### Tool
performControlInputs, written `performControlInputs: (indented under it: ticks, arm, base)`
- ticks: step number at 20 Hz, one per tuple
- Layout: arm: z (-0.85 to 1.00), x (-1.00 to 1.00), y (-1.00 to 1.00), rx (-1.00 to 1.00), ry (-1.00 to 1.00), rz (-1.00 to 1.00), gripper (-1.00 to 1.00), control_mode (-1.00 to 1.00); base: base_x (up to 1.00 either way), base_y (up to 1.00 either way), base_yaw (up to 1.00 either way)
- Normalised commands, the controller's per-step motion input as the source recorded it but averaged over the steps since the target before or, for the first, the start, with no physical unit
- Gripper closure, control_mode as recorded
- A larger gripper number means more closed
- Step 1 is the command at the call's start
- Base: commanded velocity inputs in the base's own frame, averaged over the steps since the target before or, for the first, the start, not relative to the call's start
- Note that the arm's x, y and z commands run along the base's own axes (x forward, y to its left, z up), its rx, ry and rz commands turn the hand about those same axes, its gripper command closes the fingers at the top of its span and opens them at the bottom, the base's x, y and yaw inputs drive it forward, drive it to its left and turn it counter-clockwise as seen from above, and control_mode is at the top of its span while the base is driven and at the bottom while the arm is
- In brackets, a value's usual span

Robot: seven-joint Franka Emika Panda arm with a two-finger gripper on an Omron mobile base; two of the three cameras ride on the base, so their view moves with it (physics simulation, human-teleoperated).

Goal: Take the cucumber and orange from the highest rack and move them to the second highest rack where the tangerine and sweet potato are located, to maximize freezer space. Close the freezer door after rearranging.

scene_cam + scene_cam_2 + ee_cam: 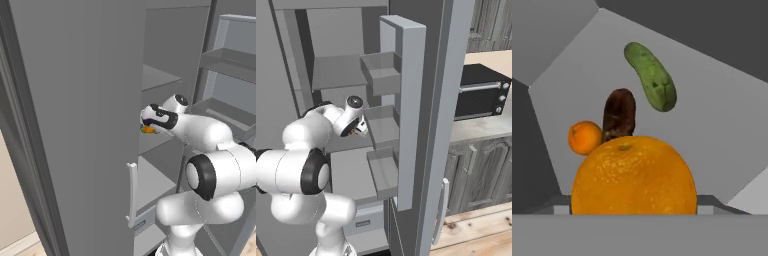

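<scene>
- No brands or readable writing showing anywhere; there's a small pale plate low on the freezer (363, 222) front in the right base view, but it's too tiny to read.
- The hand view is giving the close-up: the orange (633, 176) is sitting huge at the bottom center, bright and dimpled, with a little green stem dot on top.
- Behind it on the second highest rack (722, 150), the cucumber (651, 76) is lying tilted toward the upper middle, green and bumpy with rounded ends.
- A dark brown sweet potato (619, 114) is standing just above the orange, and a much smaller tangerine (585, 137) is sitting touching its left side.
- The fingertips are hiding behind the orange there, so I can't tell how wide the jaws are or whether they're actually squeezing it.
- The left base view is showing the gripper (148, 127) reaching into the cabinet at mid frame, with a sliver of orange (148, 129) peeking out right at its tip.
- The right base view is showing stuff the others aren't: the freezer door (411, 115) swinging open at center with three lipped trays on its inner face, plus a black oven (482, 91) on a counter at right.
- In that view the arm is covering the fruit, and the highest rack (336, 72) is sitting at upper left.
</scene>
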Motion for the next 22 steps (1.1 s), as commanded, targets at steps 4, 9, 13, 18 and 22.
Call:
performControlInputs:
  ticks: [4,9,13,18,22]
  arm:
    - [-0.28,0.65,0.0,0.0,0.09,0.0,1.0,-1.0]
    - [-0.33,0.57,0.0,0.0,0.05,0.0,1.0,-1.0]
    - [-0.36,0.45,0.0,0.03,0.0,0.0,1.0,-1.0]
    - [-0.38,0.42,0.02,0.0,0.01,0.0,1.0,-1.0]
    - [-0.36,0.42,0.12,0.0,0.05,0.0,1.0,-1.0]
  base:
    - [0.0,0.0,0.0]
    - [0.0,0.0,0.0]
    - [0.0,0.0,0.0]
    - [0.0,0.0,0.0]
    - [0.0,0.0,0.0]
